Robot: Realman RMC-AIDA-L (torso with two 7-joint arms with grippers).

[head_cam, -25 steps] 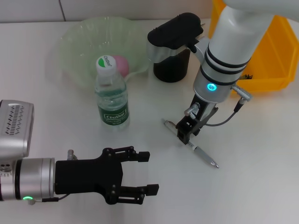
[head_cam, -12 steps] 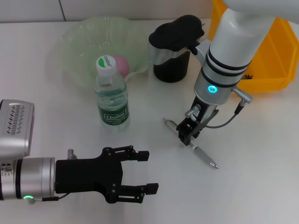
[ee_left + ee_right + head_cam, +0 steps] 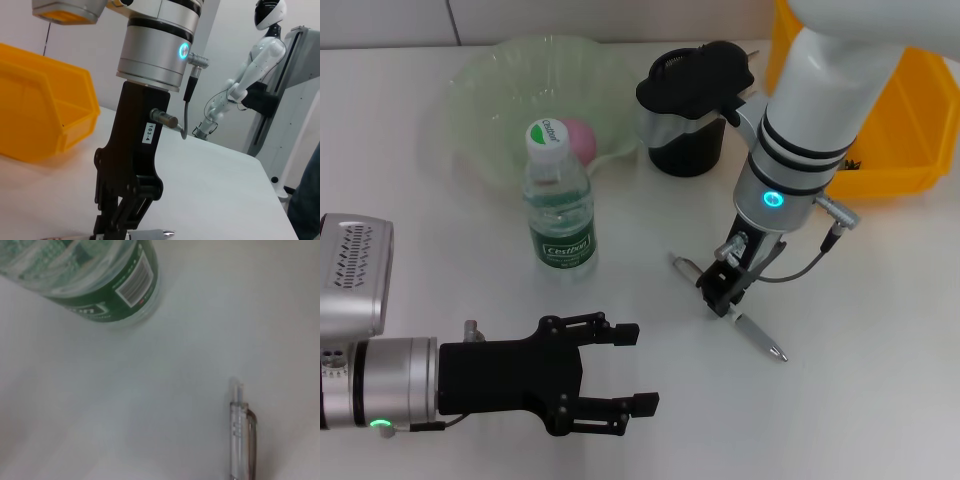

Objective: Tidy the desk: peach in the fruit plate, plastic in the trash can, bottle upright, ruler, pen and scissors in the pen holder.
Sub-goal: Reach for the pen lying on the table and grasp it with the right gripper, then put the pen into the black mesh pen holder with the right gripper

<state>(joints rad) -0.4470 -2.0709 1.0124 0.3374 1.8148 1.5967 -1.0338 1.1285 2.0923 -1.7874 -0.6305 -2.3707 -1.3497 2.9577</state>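
the right pincer (image 3: 724, 290) covers the pen's (image 3: 757, 338) middle; whether its fingers grip cannot be seen.

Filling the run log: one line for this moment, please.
right tool: down over pen on desk | left tool: open, idle | bottle: upright

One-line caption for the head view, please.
Right gripper down over the pen on the table; bottle upright, peach in fruit plate; left gripper open nearby.
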